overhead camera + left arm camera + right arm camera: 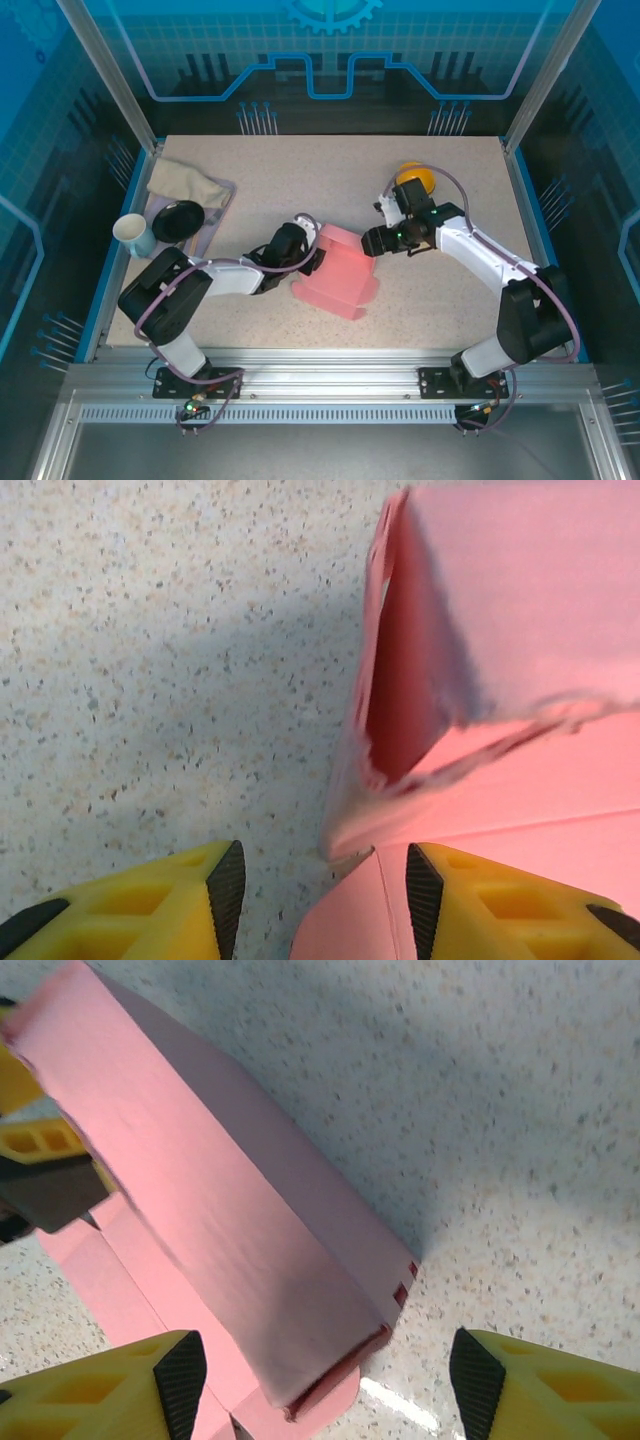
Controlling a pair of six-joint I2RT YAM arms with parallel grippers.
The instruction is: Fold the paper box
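Observation:
A pink paper box (pixel 340 272) lies partly folded in the middle of the table, one raised wall doubled over and flat flaps spread beneath it. My left gripper (pixel 312 258) is at the box's left end. In the left wrist view this gripper (pixel 325 890) is open, a flat pink flap (pixel 350 920) lies under the gap, and the hollow folded wall (pixel 520 630) rises just ahead. My right gripper (pixel 370 240) is at the box's upper right end. In the right wrist view it (pixel 325 1370) stands wide open, with the end of the folded wall (pixel 230 1210) between and ahead of its fingers, untouched.
An orange ball (pixel 416 178) sits behind the right arm. At the back left are a pale cup (pixel 133 233), a black bowl (pixel 178 220) and a beige cloth (pixel 185 184) on a mat. Speckled tabletop (pixel 420 300) lies bare in front of the box.

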